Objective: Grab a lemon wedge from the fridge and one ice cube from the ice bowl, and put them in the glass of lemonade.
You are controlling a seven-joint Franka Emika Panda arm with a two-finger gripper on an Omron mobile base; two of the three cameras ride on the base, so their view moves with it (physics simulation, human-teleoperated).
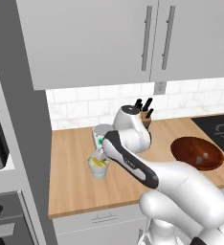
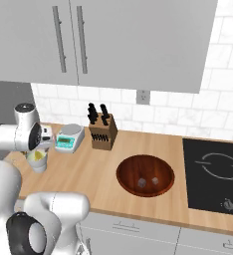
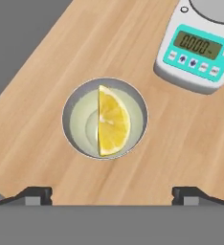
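Note:
The glass of lemonade (image 3: 104,118) stands on the wooden counter near its left end, also seen from the base cameras (image 1: 98,167) (image 2: 37,160). A bright-yellow lemon wedge (image 3: 112,121) lies in the pale liquid inside it. My gripper (image 3: 114,194) hangs straight above the glass, open, with nothing between its fingertips (image 3: 37,194). The dark reddish-brown ice bowl (image 2: 126,172) (image 1: 183,146) sits further right on the counter. Two ice cubes (image 2: 142,183) (image 2: 156,181) lie in it. The fridge is out of view.
A white kitchen scale (image 3: 200,48) (image 2: 70,137) with a teal display stands just behind the glass. A knife block (image 2: 101,132) is at the back wall and a black cooktop (image 2: 215,174) at the right. Upper cabinets (image 2: 63,40) hang overhead.

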